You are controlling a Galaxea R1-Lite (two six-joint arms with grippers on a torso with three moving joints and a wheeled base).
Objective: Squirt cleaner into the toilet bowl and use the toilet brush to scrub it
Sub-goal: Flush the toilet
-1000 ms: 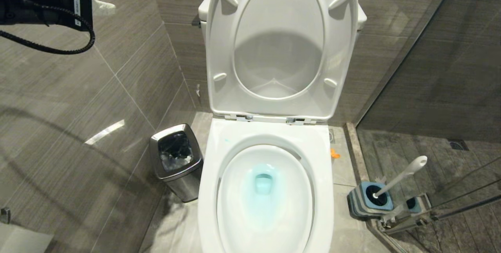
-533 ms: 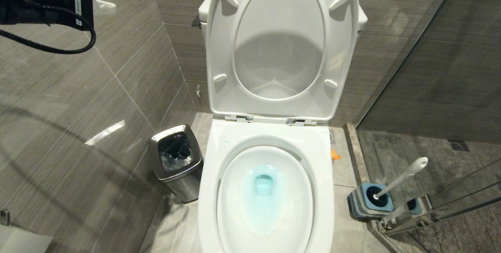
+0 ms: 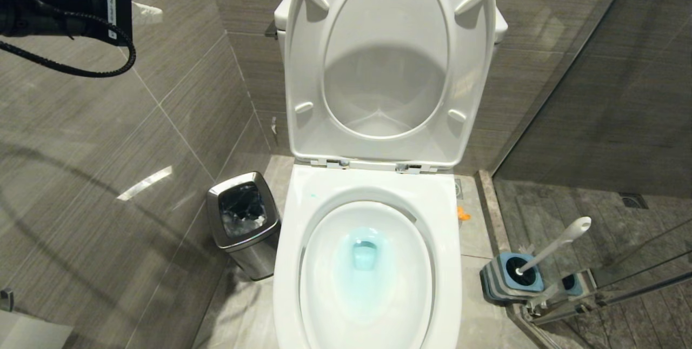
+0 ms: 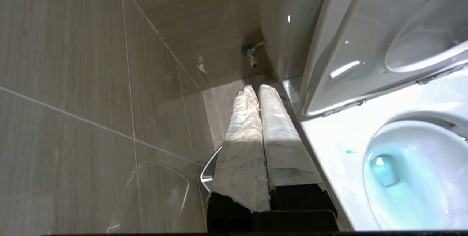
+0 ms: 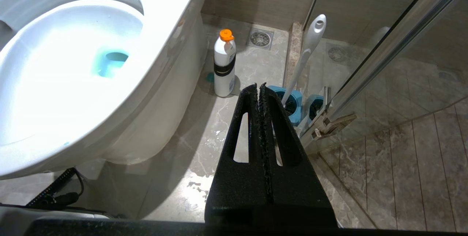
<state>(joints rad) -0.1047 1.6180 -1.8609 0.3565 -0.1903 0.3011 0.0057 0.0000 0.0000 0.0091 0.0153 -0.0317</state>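
Toilet bowl tinted with cleaner, brush parked in its holder, both grippers closed and empty.

Nearest, the toilet bowl [image 3: 367, 279] is seen with turquoise cleaner [image 3: 363, 254] pooled around its outlet and a small teal spot on the flat rim. On the floor to the robot's right, the toilet brush [image 3: 551, 245] is stood tilted in its blue-and-grey holder [image 3: 511, 280], beside the glass shower door [image 3: 621, 289]. The right gripper [image 5: 259, 89] is held above the floor, away from that holder, its fingers pressed together on nothing. A white bottle with an orange cap [image 5: 224, 64] is stood between the bowl's side and the holder. To the left, a steel bin [image 3: 244, 223] is set just beside the bowl. The seat and lid [image 3: 386, 62] are raised against the tank. Farthest, the left gripper [image 4: 259, 93] is held high by the tiled wall, its wrapped fingers shut and empty.
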